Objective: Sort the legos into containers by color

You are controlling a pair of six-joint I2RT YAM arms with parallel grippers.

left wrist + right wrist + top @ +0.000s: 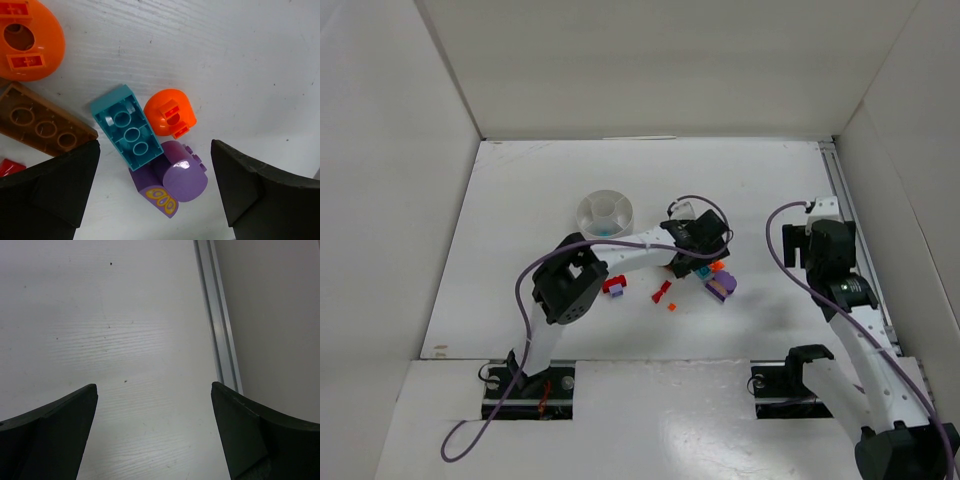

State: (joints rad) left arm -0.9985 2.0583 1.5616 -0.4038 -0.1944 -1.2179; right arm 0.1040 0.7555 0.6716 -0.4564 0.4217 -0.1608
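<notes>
In the view from above, the white table point(520, 210) stands inside plain white walls point(650, 60), and a thin grey metal rail point(830, 165) runs along its 3 o'clock edge. The round shallow white plastic dish point(581, 210) with wedge compartments sits a little to 11 o'clock of the table's middle. A small teal bit point(607, 232) lies in its 6 o'clock compartment, and the other wedges are too small to read. At 4 o'clock from the dish the loose bricks are spread, among them a red brick point(615, 285), a smaller red piece point(663, 292) and a tiny orange piece point(672, 306). The left gripper point(155, 142) hangs over the 3 o'clock end of this group and covers part of it. In the left wrist view its black fingers point(60, 185) are spread apart and grasp nothing. Between them on the table lie a teal rectangular brick point(127, 132) with its hollow underside up, a small orange rounded piece point(170, 118) just beside it at 3 o'clock, and a purple rounded piece point(177, 182) with a yellow print, touching the teal brick's 5 o'clock end. A long tan brick point(42, 125) lies at 9 o'clock. A big orange rounded piece point(27, 40) and a red bit point(7, 167) are cut off by the frame's edge. In the right wrist view the right gripper point(152, 386) is spread wide with nothing in it, above the table surface, the rail at 1 o'clock.
</notes>
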